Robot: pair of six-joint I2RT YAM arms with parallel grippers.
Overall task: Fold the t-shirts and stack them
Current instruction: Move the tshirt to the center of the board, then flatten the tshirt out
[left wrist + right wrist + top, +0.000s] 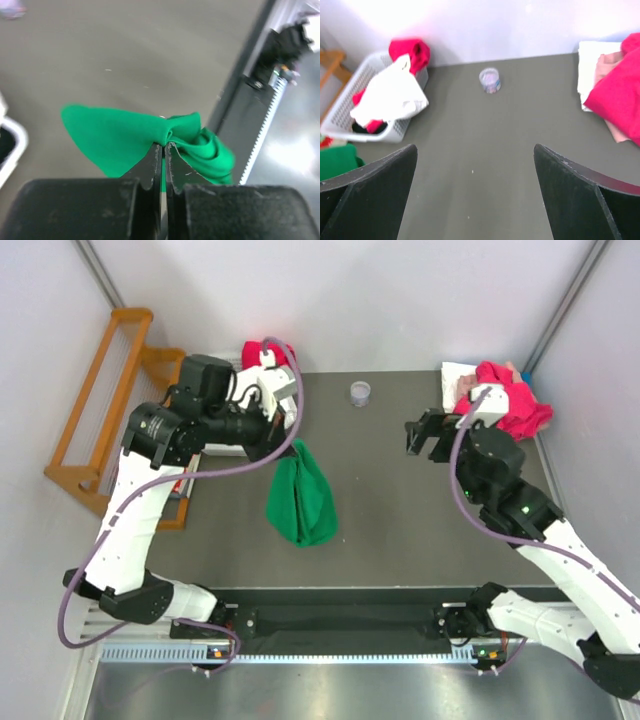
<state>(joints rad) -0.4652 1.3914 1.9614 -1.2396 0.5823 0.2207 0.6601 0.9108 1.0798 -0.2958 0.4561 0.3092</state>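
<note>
A bright green t-shirt (300, 495) hangs bunched from my left gripper (293, 445) over the left middle of the table. In the left wrist view the jaws (164, 146) are shut on a fold of the green t-shirt (115, 140). My right gripper (420, 435) hovers open at the back right, with only bare table between its fingers (475, 148). A magenta-red t-shirt (515, 400) lies crumpled at the back right corner on a white one (592, 65) and a pale pink one (607, 60).
A white plastic basket (350, 130) at the back left holds a white garment (390, 95) and a red one (410, 50). A small clear cup (361, 393) stands at the back middle. A wooden rack (100, 410) stands at the table's left edge.
</note>
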